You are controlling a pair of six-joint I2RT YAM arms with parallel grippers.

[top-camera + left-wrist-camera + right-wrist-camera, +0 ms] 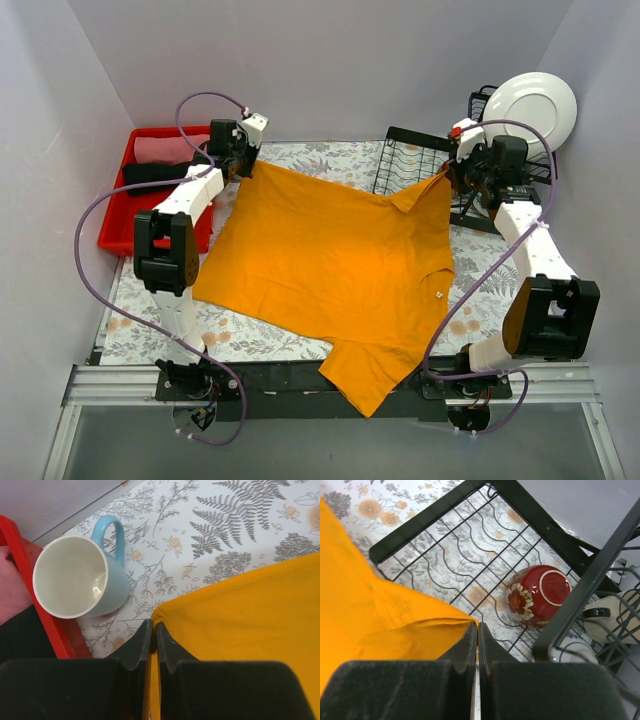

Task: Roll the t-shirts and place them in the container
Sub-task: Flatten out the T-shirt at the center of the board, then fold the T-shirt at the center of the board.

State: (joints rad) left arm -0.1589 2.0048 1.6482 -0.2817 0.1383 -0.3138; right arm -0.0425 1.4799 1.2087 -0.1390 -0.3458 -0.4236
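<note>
An orange-yellow t-shirt (pixel 330 260) lies spread over the floral table, one sleeve hanging over the near edge. My left gripper (pixel 243 157) is shut on its far left corner; in the left wrist view the black fingers (pixel 154 630) pinch the cloth's edge (pixel 240 615). My right gripper (pixel 452 178) is shut on the far right corner and holds it lifted a little; in the right wrist view the fingers (pixel 478 630) pinch the cloth's tip (pixel 385 615).
A blue mug (pixel 80 575) stands upright by a red bin (pixel 150 190) holding folded clothes. A black wire rack (pixel 410 160) lies flat at the back, a red bowl (pixel 537 595) on it. A dish rack with a white plate (pixel 530 108) stands far right.
</note>
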